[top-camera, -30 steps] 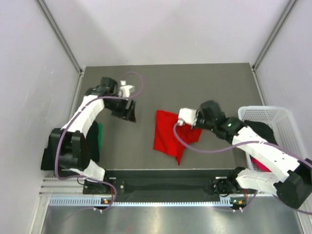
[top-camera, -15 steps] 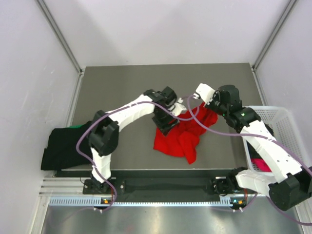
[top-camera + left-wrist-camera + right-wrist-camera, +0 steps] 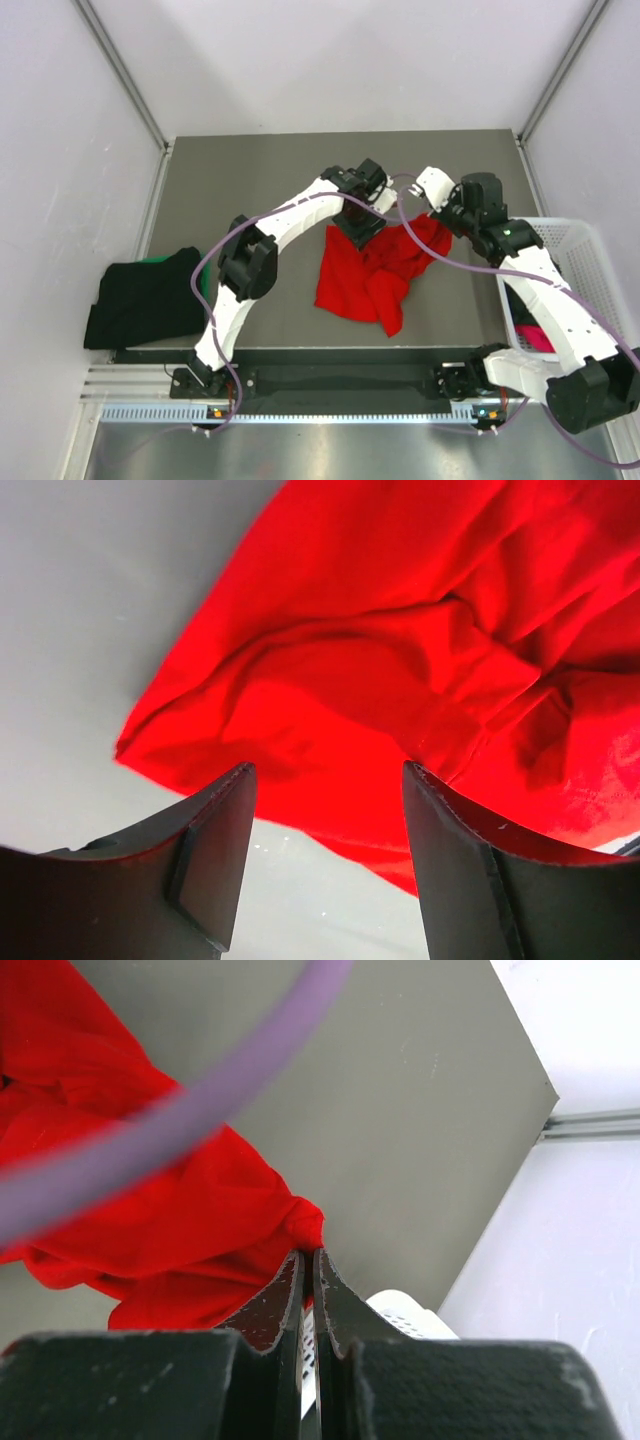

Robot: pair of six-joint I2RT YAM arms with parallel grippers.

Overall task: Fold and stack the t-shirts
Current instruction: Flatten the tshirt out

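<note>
Red shirt (image 3: 365,275) lay crumpled near the middle of the grey table (image 3: 250,170), a little toward 3 o'clock of centre. Its 7 o'clock part rested flat on the surface. Its 1 o'clock corner was drawn up and stretched toward the right gripper (image 3: 432,215). Ridges and loose folds ran all across the cloth, with no tidy fold anywhere.

Right gripper, wrist view (image 3: 308,1255): jaws pressed together, with a bunched nub of red cloth pinched at the tips. The rest of the shirt hung away toward 9 o'clock in that view. A purple cable (image 3: 180,1120) crossed in front of the lens.

Left gripper (image 3: 357,225) hung over the shirt's 11 o'clock edge, near the right gripper and on its 9 o'clock side. Wrist view (image 3: 328,772): jaws stood apart, with nothing between them. Red cloth filled the ground below and beyond the fingers, and bare table showed at 10 o'clock. Could not tell whether the tips touched the cloth.

Black shirt (image 3: 140,300) lay at the table's 8 o'clock corner, lapping over the edge, well apart from the red one. A sliver of green shirt (image 3: 158,260) showed at its 12 o'clock side.

White mesh basket (image 3: 570,240) stood beside the table at 3 to 4 o'clock. A pink shirt (image 3: 537,338) lay inside it at the near end, partly hidden by the right arm.
</note>
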